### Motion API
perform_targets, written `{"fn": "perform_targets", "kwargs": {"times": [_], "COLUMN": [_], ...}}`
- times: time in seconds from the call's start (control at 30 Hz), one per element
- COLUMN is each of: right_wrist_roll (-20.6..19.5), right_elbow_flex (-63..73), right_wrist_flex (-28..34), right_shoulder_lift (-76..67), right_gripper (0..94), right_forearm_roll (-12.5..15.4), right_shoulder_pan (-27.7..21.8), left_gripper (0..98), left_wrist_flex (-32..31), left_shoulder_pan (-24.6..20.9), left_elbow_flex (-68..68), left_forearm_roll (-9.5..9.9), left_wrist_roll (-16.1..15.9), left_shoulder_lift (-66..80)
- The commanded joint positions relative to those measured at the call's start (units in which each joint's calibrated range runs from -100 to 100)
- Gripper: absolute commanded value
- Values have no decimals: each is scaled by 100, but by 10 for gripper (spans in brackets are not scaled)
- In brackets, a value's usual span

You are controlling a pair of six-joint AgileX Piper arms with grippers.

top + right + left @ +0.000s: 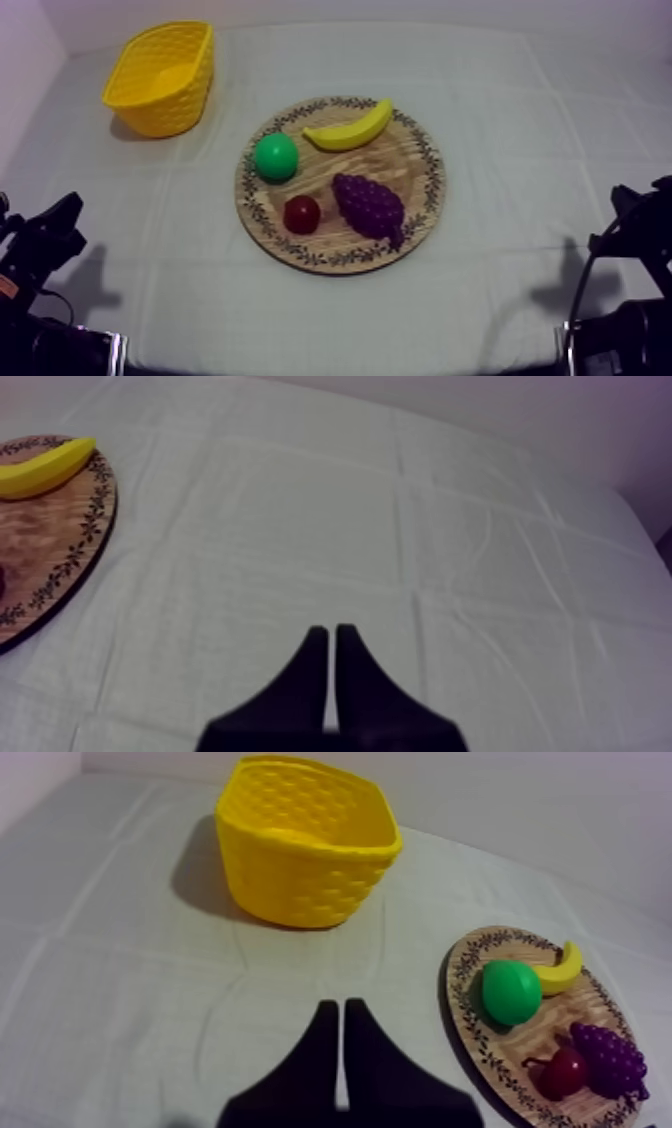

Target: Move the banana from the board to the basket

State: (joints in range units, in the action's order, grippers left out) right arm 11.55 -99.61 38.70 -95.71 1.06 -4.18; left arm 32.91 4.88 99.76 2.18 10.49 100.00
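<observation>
While both arms rest low at the near corners of the table (520,120), the banana (348,128) lies on the wooden board (418,172), which sits about midway between the table's left and right edges. It rests on the part of the board turned to the table's far edge, and its tip reaches the patterned rim toward the far right corner. Nothing grips it.

A round green fruit (276,157), possibly the pear though its shape does not make that plain, sits just beside the banana's other end, on the board's left part. A small red fruit (301,214) lies nearer the near edge, with the bunch of grapes (368,205) just beside it on the right.

The yellow basket (178,108) stands upright on the cloth close to the far left corner, well apart from the board.

The left arm (40,245) is at the near left corner. From its wrist camera, the left gripper (335,1004) has its two black fingers pressed together into a narrow wedge with nothing between them, above bare cloth, facing the basket with the board off to one side. The right arm (630,230) is at the near right corner. The right gripper (327,630) is likewise closed on nothing, over bare cloth, with the board's rim and the banana beyond it.
</observation>
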Motion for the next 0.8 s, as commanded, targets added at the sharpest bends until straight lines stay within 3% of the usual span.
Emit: {"fn": "perform_targets", "kwargs": {"times": [0.0,0.77], "right_wrist_roll": [0,0], "right_elbow_flex": [-5,-5], "right_wrist_flex": [1,1], "right_shoulder_lift": [-5,-5], "right_gripper": [4,4], "right_forearm_roll": [-1,-1], "right_shoulder_pan": [-3,-3], "left_gripper": [1,1], "left_wrist_flex": [0,19], "left_shoulder_pan": [0,0], "left_elbow_flex": [1,-6], "left_forearm_roll": [0,-3], "left_wrist_roll": [3,64], "left_shoulder_lift": [0,0]}}
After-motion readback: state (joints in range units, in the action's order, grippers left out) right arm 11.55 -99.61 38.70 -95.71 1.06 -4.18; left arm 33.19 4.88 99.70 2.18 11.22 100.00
